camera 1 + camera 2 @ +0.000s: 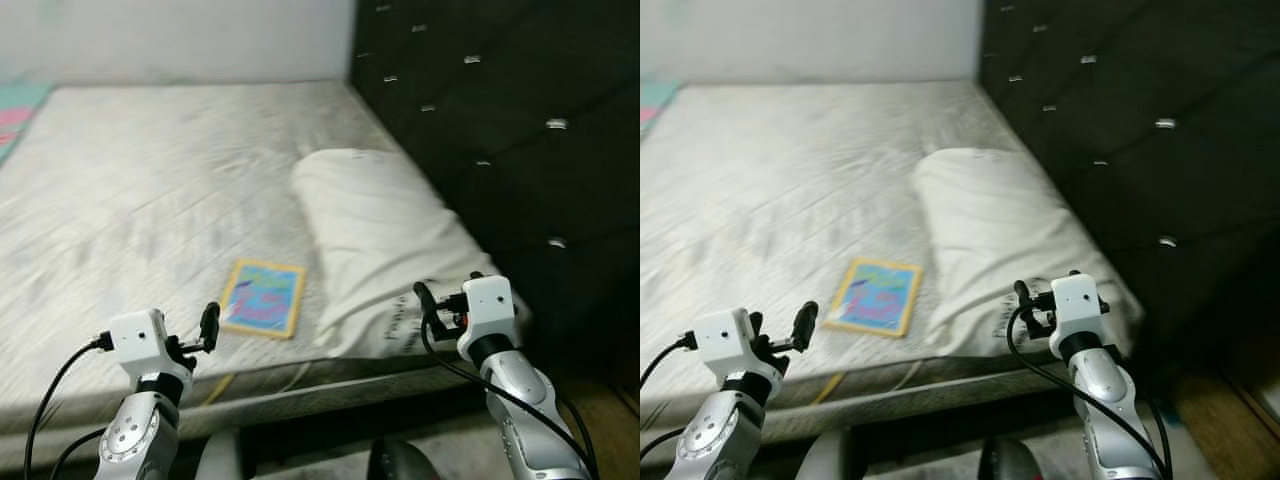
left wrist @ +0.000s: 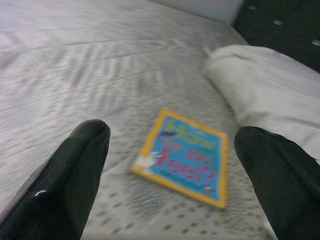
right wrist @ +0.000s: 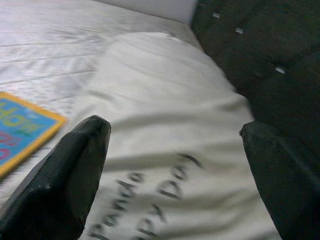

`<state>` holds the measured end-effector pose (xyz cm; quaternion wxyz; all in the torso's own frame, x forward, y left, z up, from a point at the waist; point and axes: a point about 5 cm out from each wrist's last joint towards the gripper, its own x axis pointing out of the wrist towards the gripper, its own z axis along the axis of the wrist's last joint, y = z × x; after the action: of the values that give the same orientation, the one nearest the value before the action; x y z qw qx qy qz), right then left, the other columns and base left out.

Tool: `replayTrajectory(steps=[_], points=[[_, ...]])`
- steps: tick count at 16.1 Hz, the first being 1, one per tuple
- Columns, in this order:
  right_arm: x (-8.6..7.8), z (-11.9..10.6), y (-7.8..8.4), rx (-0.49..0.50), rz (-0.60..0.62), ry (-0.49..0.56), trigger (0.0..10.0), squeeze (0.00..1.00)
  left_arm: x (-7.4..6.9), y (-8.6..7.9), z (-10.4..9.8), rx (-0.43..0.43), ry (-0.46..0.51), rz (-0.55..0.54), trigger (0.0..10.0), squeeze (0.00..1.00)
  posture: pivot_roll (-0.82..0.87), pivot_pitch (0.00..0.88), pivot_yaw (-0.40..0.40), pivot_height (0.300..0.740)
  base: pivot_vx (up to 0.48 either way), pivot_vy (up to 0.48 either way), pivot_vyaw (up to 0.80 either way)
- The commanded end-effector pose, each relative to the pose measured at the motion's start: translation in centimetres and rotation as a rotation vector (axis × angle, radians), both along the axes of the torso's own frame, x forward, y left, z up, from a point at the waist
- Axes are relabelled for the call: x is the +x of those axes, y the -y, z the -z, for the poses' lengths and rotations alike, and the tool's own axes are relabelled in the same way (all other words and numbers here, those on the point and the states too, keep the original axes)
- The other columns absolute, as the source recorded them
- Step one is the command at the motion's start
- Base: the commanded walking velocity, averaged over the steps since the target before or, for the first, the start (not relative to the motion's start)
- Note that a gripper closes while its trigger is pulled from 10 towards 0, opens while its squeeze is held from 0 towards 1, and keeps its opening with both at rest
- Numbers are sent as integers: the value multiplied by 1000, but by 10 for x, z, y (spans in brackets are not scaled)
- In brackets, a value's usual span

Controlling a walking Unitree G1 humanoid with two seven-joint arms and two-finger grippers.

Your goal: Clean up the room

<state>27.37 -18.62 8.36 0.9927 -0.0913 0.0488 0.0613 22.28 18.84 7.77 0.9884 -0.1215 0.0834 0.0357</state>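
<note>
A thin book [image 1: 263, 297] with a blue cover and yellow border lies flat on the pale mattress [image 1: 150, 180], close to the near edge. The left wrist view shows the book [image 2: 186, 156] straight ahead between the spread fingers. My left gripper [image 1: 207, 330] is open, held just short of the bed edge, left of the book. A white pillow [image 1: 375, 235] lies right of the book against the headboard. My right gripper [image 1: 428, 305] is open at the pillow's near corner, and its wrist view shows the pillow [image 3: 170, 125] with dark lettering.
A dark tufted headboard [image 1: 500, 130] rises along the right side of the bed. A pale wall [image 1: 180, 40] closes the far end. A teal and pink cloth [image 1: 20, 110] shows at the far left. The dark bed frame [image 1: 330, 410] runs below the mattress edge.
</note>
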Motion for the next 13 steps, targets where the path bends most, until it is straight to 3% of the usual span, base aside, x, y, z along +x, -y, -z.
replayTrajectory(steps=[1, 5, 13], points=[[1, -3, -1, 9, -5, 16, 10000, 0, 0, -2, 1, -8, -16, -15, 10000, 0, -71, 0, -50, 628, 0, 0, 800], [2, -4, 0, 34, 5, 16, 10000, 0, 1, -1, 3, -57, -28, -28, 10000, 0, -71, 0, -49, 628, 0, 0, 0], [3, -3, 0, 38, 3, 13, 10000, 0, 2, 0, 2, -53, -24, -9, 10000, 0, -72, 0, -50, 628, 0, 450, 0]])
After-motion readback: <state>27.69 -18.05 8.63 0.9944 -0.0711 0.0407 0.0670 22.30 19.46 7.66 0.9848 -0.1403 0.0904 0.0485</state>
